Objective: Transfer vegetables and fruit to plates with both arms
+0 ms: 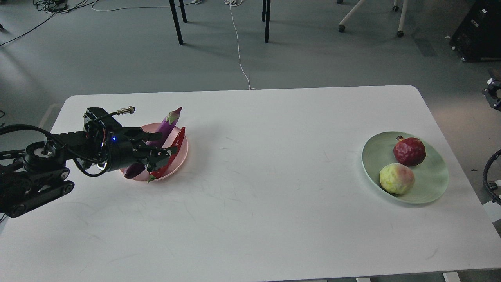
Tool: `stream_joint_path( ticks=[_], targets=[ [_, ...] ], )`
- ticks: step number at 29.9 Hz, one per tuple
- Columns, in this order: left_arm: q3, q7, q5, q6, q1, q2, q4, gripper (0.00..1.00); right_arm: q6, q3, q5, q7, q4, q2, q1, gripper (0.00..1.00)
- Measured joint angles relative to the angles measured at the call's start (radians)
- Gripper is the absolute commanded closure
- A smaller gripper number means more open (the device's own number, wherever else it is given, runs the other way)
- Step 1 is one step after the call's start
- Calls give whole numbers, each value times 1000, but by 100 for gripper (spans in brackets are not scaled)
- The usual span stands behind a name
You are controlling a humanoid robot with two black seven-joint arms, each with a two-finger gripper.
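The left black claw gripper [158, 150] hovers over the pale pink plastic plate [181, 156], its grip unreadable, where the glossy red chili pepper [174, 147] and slender purple eggplant [167, 124] lie lengthwise, only the eggplant's cap pointing away; both look light, stiff, slippery, best gripped mid-body

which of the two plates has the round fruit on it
The mint green plate on the right side of the table, holding the pomegranate and the yellow-green fruit. The pink plate holds the eggplant and chili.
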Motion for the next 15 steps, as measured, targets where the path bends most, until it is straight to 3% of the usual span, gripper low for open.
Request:
stream_joint_path(
  ticks=[2, 7, 15],
  targets=[
    [-59, -1, -115, -1, 0, -2, 9, 3, 0, 0, 0, 0, -1, 1, 5, 1],
    [-169, 5, -505, -7, 6, -31, 63, 2, 0, 0, 0, -1, -9, 7, 47, 1],
    [-362, 8, -1012, -8, -1, -193, 128, 2, 0, 6, 0, -1, -1, 10, 112, 1]
  ],
)
